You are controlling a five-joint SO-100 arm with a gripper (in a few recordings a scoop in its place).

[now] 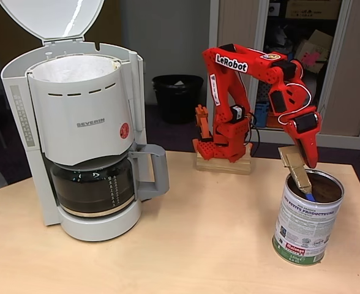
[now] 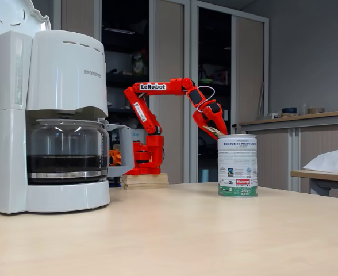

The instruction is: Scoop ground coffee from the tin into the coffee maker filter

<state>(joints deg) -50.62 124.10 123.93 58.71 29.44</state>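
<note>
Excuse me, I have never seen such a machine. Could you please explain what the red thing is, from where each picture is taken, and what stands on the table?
The red thing is a small robot arm labelled LeRobot, bolted to a wooden block at the far edge of the pale wooden table. One fixed camera looks down at the table from the front; the other stands low, near table height, looking from the side.

Two things stand on the table: a big white SEVERIN coffee maker, lid open, with a white paper filter in its basket and a dark glass carafe beneath, and a shiny metal tin with a white label.

The arm bends down over the tin. Beside its gripper is a beige scoop with a blue tip dipped into the tin, where dark ground coffee shows.
</note>
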